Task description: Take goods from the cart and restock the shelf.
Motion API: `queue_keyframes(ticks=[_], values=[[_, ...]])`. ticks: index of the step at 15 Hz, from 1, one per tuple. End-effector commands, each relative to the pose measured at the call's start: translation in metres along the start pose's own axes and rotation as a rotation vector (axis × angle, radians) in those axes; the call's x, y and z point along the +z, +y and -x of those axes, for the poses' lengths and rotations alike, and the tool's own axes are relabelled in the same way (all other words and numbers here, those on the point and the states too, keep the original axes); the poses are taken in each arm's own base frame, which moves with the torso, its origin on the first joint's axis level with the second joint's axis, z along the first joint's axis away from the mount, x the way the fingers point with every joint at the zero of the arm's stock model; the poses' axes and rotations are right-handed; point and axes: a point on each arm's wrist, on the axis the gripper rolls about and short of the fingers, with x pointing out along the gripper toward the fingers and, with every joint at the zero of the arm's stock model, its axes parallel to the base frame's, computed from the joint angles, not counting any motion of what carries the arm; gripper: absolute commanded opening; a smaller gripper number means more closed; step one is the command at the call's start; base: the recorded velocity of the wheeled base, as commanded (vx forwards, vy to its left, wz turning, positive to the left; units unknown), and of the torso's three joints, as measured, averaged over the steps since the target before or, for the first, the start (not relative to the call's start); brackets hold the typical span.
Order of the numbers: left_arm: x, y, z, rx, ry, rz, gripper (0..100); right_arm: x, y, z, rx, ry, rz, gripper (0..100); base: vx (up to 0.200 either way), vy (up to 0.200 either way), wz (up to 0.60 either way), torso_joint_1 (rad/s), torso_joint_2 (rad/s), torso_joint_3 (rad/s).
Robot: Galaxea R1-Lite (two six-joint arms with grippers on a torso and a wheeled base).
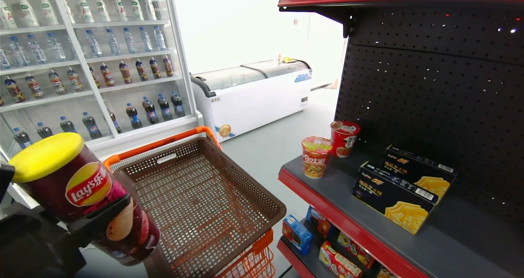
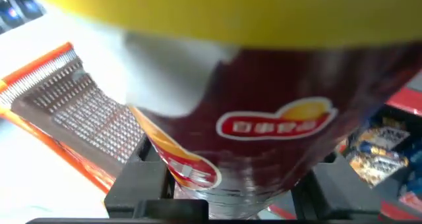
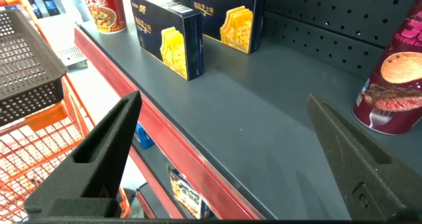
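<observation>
1. Black left tool [image 1: 98, 218] is clamped around the middle of a maroon chip can [image 1: 86, 192] with a yellow lid. One finger [image 1: 102, 214] crosses the front of the can, which leans with its lid up and away from the shelf.
2. So the can is up in the air at the near left corner of the cart [image 1: 254, 265], well apart from the shelf. From the left wrist, the can [image 2: 264, 118] sits right between the two fingers [image 2: 142, 184].
3. The cart's brown basket [image 1: 196, 196] is just beside the can, with an orange handle along its far edge.
4. Right tool [image 3: 227, 158] is spread wide, nothing in it, hanging over the shelf's grey board [image 3: 264, 118].
5. On the shelf [image 1: 450, 241] there's a noodle cup [image 1: 315, 157] near the front edge and a red cup [image 1: 344, 139] just behind it. Two dark blue boxes [image 1: 393, 198] stand one behind the other further along.
6. The right wrist also catches another can [image 3: 395, 85] by the pegboard back.
7. Lower shelf has some packets [image 1: 297, 233].
8. Behind it all are a drinks fridge [image 1: 82, 65] and a chest freezer [image 1: 254, 93].
</observation>
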Motion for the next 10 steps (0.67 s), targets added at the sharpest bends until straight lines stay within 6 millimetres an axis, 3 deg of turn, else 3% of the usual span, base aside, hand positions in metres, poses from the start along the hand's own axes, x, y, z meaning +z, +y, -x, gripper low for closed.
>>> queue_keyframes(ticks=[1,3,10], values=[[0.005,0.0008,0.0105,0.016,-0.057,-0.005,0,0.0,0.0,-0.0001,0.0,0.002,0.0,100,0.0,0.0,0.0,0.0,0.0,0.0],[0.0047,0.0004,0.0123,0.015,-0.061,-0.006,0,0.0,0.0,-0.0001,0.0,0.002,0.0,100,0.0,0.0,0.0,0.0,0.0,0.0],[0.0044,0.0,0.0116,0.007,-0.055,-0.004,0,0.0,0.0001,-0.0001,0.003,0.002,0.002,100,0.0,0.0,-0.6,0.0,0.0,0.002]])
